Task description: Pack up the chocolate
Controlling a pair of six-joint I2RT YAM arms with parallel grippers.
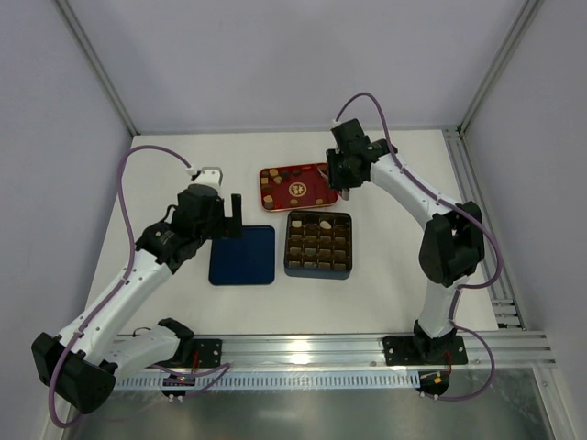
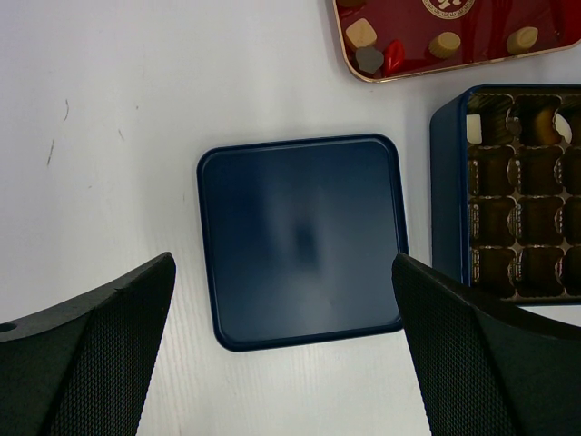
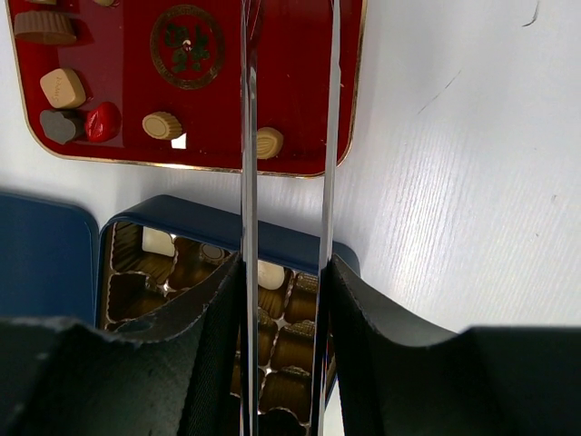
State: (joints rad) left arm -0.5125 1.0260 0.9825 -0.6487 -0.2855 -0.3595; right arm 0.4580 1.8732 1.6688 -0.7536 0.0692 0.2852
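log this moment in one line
left fingers open over lid | right fingers shut on tweezers over tray | box mostly unfilled

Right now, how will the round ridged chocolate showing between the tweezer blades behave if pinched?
Round ridged chocolate lies flat on the red tray, so it probably won't roll; tipped on edge it might. Thin metal tweezers on its curved side may slip. Likely light and easily marred.

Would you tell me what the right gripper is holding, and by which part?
Metal tweezers, pinched across both blades by the right gripper; their tips run out of view.
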